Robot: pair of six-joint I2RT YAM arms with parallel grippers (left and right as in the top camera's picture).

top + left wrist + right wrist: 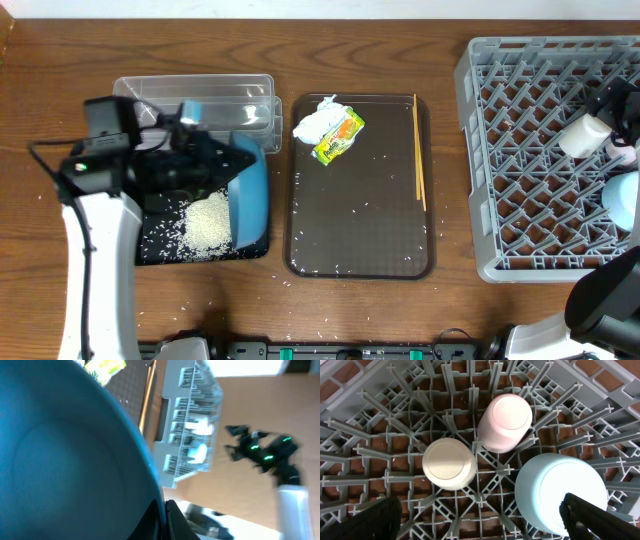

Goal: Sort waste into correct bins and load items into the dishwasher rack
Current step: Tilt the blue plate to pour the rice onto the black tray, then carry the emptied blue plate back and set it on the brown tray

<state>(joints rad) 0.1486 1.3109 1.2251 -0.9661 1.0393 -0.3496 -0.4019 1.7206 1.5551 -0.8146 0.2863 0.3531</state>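
Blue bowl (252, 195), clenched in left hand (163, 520), tipped over black tray (252, 250) left of brown tray (360, 230); rice (208, 225) poured out. Tissue (315, 122), wrapper (340, 138), chopsticks (419, 150) lay unsorted on brown tray. Rack (530, 150) right of it held cup (449, 464), small bowl (560, 492); right hand (480, 525) released.

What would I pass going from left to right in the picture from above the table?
rice → blue bowl → tissue → chopsticks → rack
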